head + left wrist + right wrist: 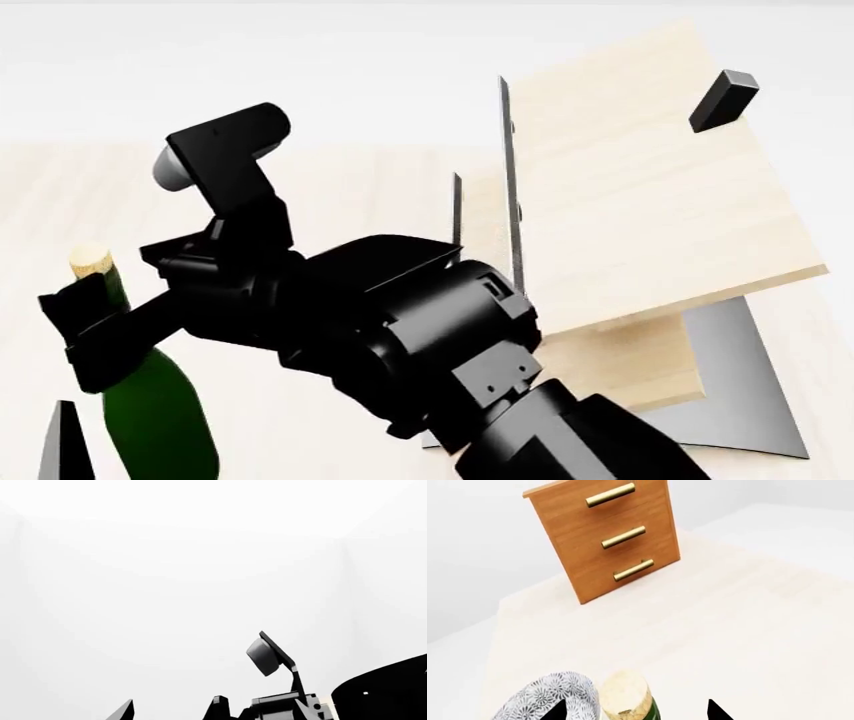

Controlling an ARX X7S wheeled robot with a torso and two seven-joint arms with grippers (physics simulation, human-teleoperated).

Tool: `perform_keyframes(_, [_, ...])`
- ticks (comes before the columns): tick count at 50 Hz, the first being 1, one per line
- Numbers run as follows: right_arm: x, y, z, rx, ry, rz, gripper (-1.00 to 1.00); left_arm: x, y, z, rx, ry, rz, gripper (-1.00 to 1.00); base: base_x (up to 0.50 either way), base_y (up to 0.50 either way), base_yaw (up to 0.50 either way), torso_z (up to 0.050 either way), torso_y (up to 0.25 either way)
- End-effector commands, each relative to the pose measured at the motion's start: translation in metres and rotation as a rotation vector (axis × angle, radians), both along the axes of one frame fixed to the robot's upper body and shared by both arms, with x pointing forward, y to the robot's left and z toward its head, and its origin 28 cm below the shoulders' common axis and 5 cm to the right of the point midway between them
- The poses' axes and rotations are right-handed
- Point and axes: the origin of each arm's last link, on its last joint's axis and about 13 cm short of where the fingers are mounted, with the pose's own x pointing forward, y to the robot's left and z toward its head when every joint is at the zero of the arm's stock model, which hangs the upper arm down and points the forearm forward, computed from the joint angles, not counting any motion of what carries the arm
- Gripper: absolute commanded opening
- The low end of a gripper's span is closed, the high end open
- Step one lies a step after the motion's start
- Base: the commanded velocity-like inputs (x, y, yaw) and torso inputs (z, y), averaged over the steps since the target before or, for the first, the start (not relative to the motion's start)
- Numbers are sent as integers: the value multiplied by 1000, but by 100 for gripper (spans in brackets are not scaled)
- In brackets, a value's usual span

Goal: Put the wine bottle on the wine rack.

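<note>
The dark green wine bottle [154, 420] stands upright at the lower left of the head view, its tan cork [90, 260] on top. My right gripper [96, 318] reaches across to its neck. In the right wrist view the cork [625, 696] and the green neck [654, 713] sit between the two fingertips [557, 711], which stand wide apart and clear of the glass, so the right gripper [636, 712] is open around the neck. The wine rack [627, 210], with its black peg [725, 100] and grey base [741, 390], stands to the right. My left gripper [172, 711] is open and empty, facing a white wall.
A patterned grey-white bowl [547, 700] sits right beside the bottle. A brown wooden cabinet [607, 535] with brass handles stands at the far end of the light wood tabletop [727, 630]. My right arm's black body [400, 340] hides the rack's lower left part.
</note>
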Motion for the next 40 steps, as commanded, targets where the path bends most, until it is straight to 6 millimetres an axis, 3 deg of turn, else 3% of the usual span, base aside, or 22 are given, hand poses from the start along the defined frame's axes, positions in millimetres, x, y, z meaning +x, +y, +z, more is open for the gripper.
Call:
perform_keyframes(1, [-1,6,-8,14,-5,-5,100,0,0,0,1,0,1,100,0,0,0,0,0])
perform_keyframes(13, [4,7,-12,29,-21,-45,100,0,0,0,1,1,2,100,0,0,0,0,0])
perform_keyframes(14, [4,7,-12,28,-24,-47,-100,0,0,0,1,1,2,100,0,0,0,0,0])
perform_keyframes(30, [5,1,-8,49,-40,-63,-100,0,-1,-1,4,3,-1,100,0,0,0,0,0])
perform_keyframes(40, [8,-15,31,149,-111,-163,-100,0,-1,-1,6,4,-4,100,0,0,0,0,0])
